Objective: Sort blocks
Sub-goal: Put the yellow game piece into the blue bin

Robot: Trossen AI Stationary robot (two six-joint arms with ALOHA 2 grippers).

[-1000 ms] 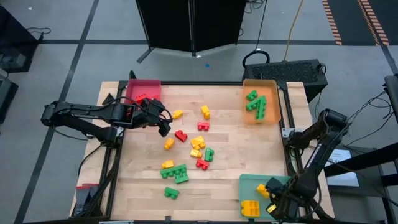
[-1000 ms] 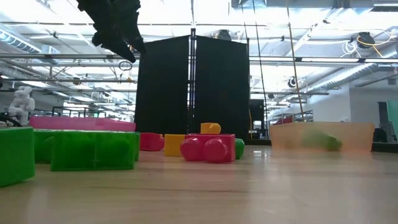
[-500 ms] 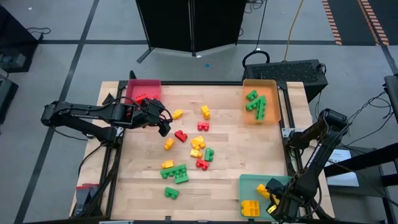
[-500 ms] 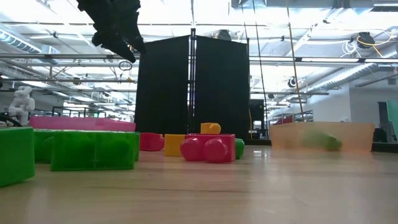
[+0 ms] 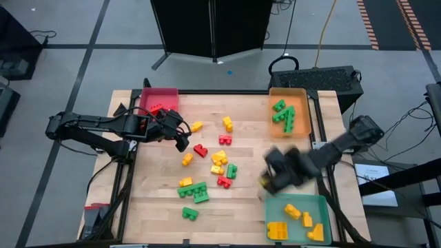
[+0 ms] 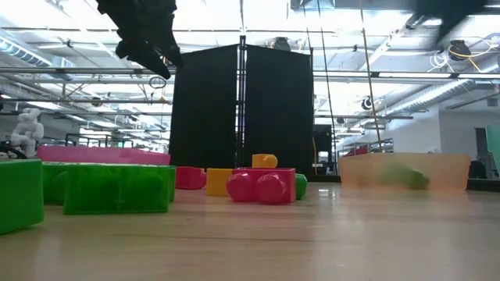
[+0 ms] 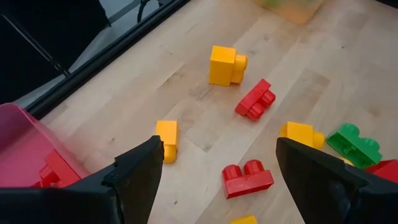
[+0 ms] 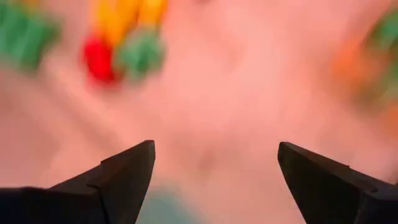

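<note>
Red, yellow and green blocks (image 5: pixel 219 160) lie scattered on the wooden table's middle. My left gripper (image 5: pixel 180 141) hangs open above the table's left part, beyond the scatter. In its wrist view, my left gripper (image 7: pixel 217 168) has a red block (image 7: pixel 247 180) and a yellow block (image 7: pixel 166 140) on the wood beneath its spread fingers. My right gripper (image 5: pixel 272 178), blurred, hangs open over the table's right part, between the scatter and the teal tray (image 5: pixel 324 203). In the right wrist view, nothing lies between the fingers of my right gripper (image 8: pixel 214 168).
A red tray (image 5: pixel 165 93) with red blocks stands at the far left corner. An orange tray (image 5: pixel 300 93) with green blocks stands at the far right. The teal tray at the near right holds several yellow blocks (image 5: pixel 277 230). Bare wood lies between the scatter and the right-hand trays.
My right gripper has swung fast from over the teal tray at the near edge, up and toward the far and left, and now hangs over the wood beside the scatter. The yellow blocks in the teal tray now show uncovered.
</note>
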